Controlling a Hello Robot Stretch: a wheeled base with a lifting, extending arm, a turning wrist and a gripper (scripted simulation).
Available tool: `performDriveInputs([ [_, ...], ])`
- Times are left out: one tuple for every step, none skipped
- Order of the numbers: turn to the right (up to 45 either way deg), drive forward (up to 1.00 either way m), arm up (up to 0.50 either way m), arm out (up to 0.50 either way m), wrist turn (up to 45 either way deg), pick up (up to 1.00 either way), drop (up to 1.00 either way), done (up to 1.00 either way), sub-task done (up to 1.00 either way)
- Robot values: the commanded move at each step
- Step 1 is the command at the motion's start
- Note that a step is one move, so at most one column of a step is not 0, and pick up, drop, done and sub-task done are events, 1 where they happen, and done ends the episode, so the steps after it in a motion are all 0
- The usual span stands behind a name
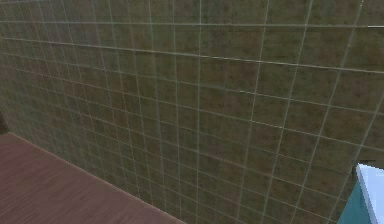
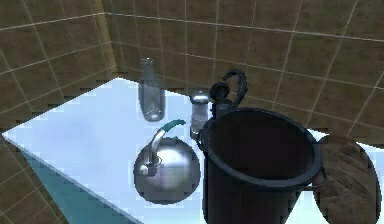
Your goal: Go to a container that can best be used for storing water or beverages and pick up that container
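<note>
1. Jaws: nothing here tells whether they are spread or pressed together. What looks like the gripper (image 2: pixel 230 88) is a dark, curved, looped form rising past the far rim of the pot. Things stand on the table around it, so I cannot tell whether it holds anything.
2. A tall clear glass bottle (image 2: pixel 150 88) with a narrow neck stands upright on the pale blue-white tabletop (image 2: pixel 70 130). It is toward the far side of the table, in the arm side view's middle left. It is apart from the gripper, which lies to its right in that view.
3. Between the bottle and the gripper stands a small glass shaker with a grey cap (image 2: pixel 200 110), just beside the dark form.
4. Nearer the camera sits a round, shiny metal kettle with a teal handle (image 2: pixel 167 170), in front of the bottle and to the left of the pot.
5. A large black cylindrical pot (image 2: pixel 262 165) with an open top stands at the table's near edge. A stub handle shows on its right side.
6. At the arm side view's right edge lies a round, dark brown loaf of bread, partly behind the pot.
7. Olive-brown tiled walls (image 2: pixel 300 50) meet in a corner behind the table.
8. The forward view faces the same kind of tiled wall (image 1: pixel 190 100). A reddish-brown plank floor (image 1: pixel 50 185) shows at lower left, and a pale table corner (image 1: pixel 370 190) at lower right.
</note>
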Motion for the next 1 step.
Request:
performDriveInputs([
  [0.0, 0.00, 0.38, 0.00, 0.0, 0.00, 0.00, 0.00, 0.00],
])
